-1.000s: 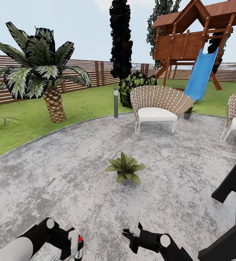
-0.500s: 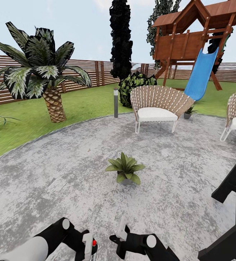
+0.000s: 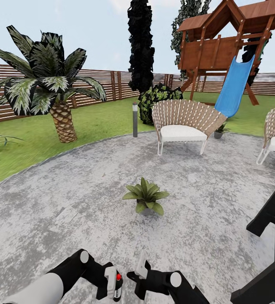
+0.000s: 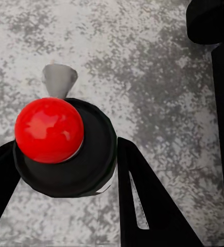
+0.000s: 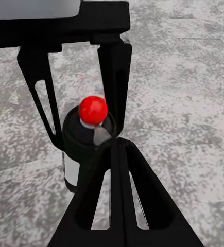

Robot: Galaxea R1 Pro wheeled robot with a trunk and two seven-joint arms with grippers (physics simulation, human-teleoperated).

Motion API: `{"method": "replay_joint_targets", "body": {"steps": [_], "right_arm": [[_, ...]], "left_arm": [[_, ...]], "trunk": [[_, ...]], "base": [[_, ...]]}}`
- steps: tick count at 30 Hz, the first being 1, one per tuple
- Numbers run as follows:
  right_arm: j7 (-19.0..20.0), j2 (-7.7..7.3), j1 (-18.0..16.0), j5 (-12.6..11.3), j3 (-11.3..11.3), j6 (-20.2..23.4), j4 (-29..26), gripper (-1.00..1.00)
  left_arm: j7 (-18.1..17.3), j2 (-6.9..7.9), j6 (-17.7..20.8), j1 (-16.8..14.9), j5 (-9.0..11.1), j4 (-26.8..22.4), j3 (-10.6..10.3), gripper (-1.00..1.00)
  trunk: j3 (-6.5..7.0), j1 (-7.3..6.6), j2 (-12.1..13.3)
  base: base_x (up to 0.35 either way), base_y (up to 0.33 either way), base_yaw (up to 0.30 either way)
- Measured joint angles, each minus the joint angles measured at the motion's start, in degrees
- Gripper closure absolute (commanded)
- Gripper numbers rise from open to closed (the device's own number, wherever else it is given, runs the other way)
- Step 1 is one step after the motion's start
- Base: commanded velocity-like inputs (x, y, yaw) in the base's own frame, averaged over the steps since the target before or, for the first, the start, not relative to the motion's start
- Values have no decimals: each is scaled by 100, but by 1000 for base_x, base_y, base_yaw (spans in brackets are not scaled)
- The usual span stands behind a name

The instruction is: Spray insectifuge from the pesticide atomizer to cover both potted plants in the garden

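Gripping one pesticide atomizer: left fingers. Right fingers pressed together. Two potted plants, two chairs.

Pesticide atomizer upright between my left gripper's fingers, dark body, black head, red knob on top, one potted plant ahead on grey patio, second plant beside woven chair.
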Motion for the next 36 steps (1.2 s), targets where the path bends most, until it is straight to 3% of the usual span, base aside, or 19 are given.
{"method": "replay_joint_targets", "body": {"steps": [11, 36], "right_arm": [[0, 0, 0, 1, -2, 0, -9, 100], [0, 1, 0, -4, 1, 0, -9, 100]], "left_arm": [[3, -128, 2, 1, 7, -2, -3, 100], [12, -193, -1, 2, 7, -3, 10, 100]], "trunk": [[0, 0, 0], [0, 0, 0]], "base": [[0, 0, 0], [0, 0, 0]]}}
